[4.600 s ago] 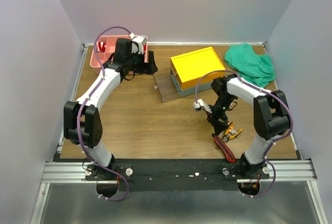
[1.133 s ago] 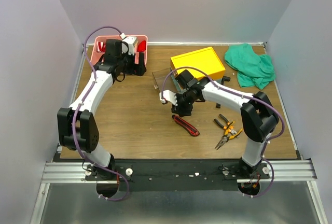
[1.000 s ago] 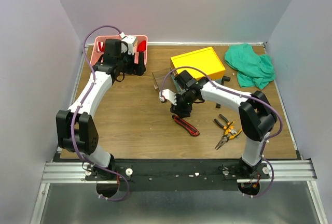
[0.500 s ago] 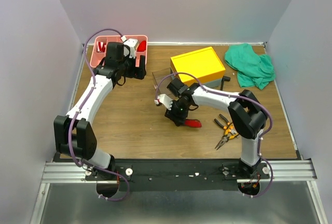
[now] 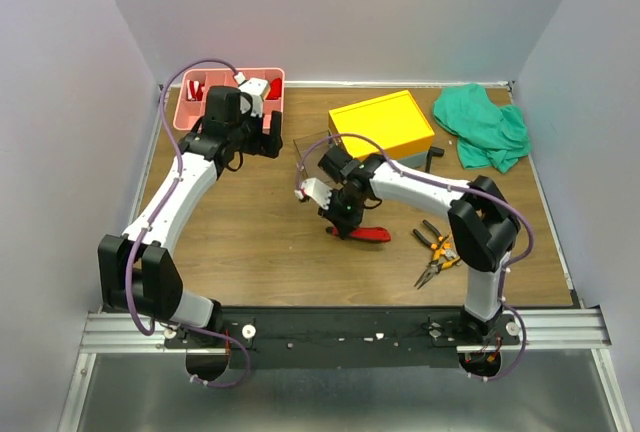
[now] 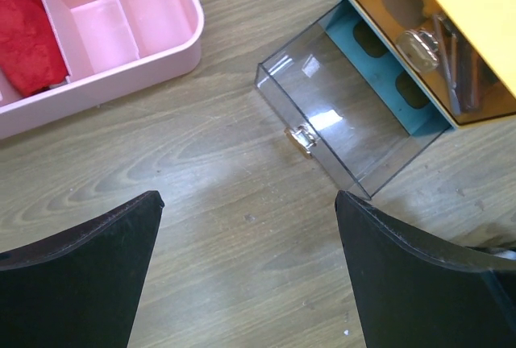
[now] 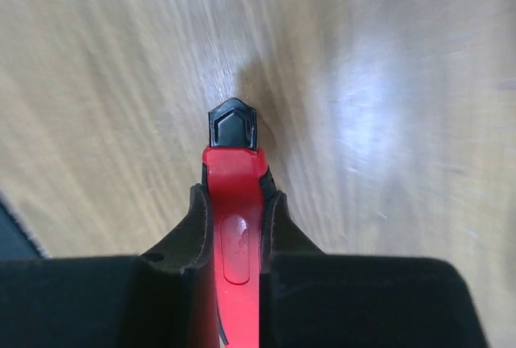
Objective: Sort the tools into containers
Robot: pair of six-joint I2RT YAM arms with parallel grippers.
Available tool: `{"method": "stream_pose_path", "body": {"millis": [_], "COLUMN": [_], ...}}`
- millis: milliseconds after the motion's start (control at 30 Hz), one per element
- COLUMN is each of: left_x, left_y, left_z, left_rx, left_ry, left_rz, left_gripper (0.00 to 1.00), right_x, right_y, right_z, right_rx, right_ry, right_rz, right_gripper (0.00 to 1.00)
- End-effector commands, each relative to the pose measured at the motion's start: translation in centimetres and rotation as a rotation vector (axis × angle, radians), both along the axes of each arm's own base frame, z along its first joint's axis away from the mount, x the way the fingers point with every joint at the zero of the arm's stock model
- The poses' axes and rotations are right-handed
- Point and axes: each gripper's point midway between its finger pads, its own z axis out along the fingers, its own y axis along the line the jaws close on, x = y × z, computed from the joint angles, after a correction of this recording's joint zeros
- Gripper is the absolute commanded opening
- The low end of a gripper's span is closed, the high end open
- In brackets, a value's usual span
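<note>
My right gripper is shut on the red-and-black cutter, whose black tip pokes out ahead of the fingers, close over the wood. From above, the cutter lies crosswise mid-table under the right gripper. Orange-and-black pliers lie on the table to its right. My left gripper hangs open over bare wood between the pink tray and the grey toolbox with a yellow lid. Its clear drawer is pulled out.
A green cloth lies at the back right. A red item sits in one tray compartment. A small black object rests beside the toolbox. The pink tray stands at the back left, partly behind the left arm.
The right jaws have closed on the cutter, which has turned from diagonal to crosswise and shifted slightly left. The left gripper has drifted a little to the left, still open.
</note>
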Motion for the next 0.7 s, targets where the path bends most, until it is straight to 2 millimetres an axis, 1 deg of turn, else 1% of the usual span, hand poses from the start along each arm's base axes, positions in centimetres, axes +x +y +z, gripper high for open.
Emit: {"method": "stream_pose_path", "body": {"millis": [0,33,67,167,200,267,300,333,367,400,433,467,500,533,633,667], "left_x": [0.7,0.7,0.8,0.8,0.9,0.9,0.9,0.9,0.9,0.9,0.8,0.6,0.7,0.6,0.4,0.4], "left_y": [0.9,1.0,1.1,1.9,2.2,2.5,2.5,2.6,2.6,2.6,2.6,2.6,2.6,2.6,2.7,2.7], "left_z": [1.3,1.4,1.4,1.4,1.4,1.5,1.4,1.5,1.4,1.4,1.3,1.0,1.0,0.8,0.5,0.3], "left_rx": [-0.023,-0.032,-0.037,-0.048,-0.05,-0.054,-0.056,-0.056,-0.054,-0.054,-0.055,-0.054,-0.053,-0.053,-0.044,-0.042], "left_ry": [-0.042,-0.04,-0.041,-0.041,-0.04,-0.042,-0.04,-0.041,-0.041,-0.042,-0.039,-0.031,-0.031,-0.027,-0.018,-0.012], "left_rz": [0.021,0.024,0.028,0.048,0.056,0.063,0.064,0.067,0.066,0.066,0.065,0.064,0.065,0.064,0.059,0.057], "left_gripper": [0.99,0.99,0.99,0.99,0.99,0.99,0.99,0.99,0.99,0.99,0.99,0.99,0.99,0.99,0.99,0.99], "right_x": [2.2,2.7,3.7,5.5,6.6,8.1,9.4,10.2,11.5,12.2,13.5,14.3,14.7,15.4,15.8,16.2], "right_y": [3.0,3.4,4.3,5.5,6.1,6.7,7.4,7.8,8.1,8.5,9.2,9.6,10.0,10.7,12.0,12.6], "right_z": [11.5,12.7,15.1,17.5,18.6,19.4,20.3,20.4,21.1,21.5,21.5,21.7,21.5,21.7,22.0,21.6], "right_rx": [0.241,0.272,0.325,0.383,0.412,0.437,0.472,0.482,0.505,0.523,0.535,0.551,0.555,0.572,0.625,0.642], "right_ry": [-0.094,-0.104,-0.14,-0.191,-0.219,-0.257,-0.292,-0.306,-0.339,-0.343,-0.352,-0.359,-0.353,-0.357,-0.352,-0.351], "right_rz": [-0.016,-0.024,-0.03,-0.05,-0.06,-0.08,-0.088,-0.098,-0.114,-0.134,-0.145,-0.153,-0.157,-0.154,-0.127,-0.118], "right_gripper": [0.01,0.01,0.01,0.01,0.01,0.01,0.01,0.01,0.01,0.01,0.01,0.01,0.01,0.01,0.01,0.01]}}
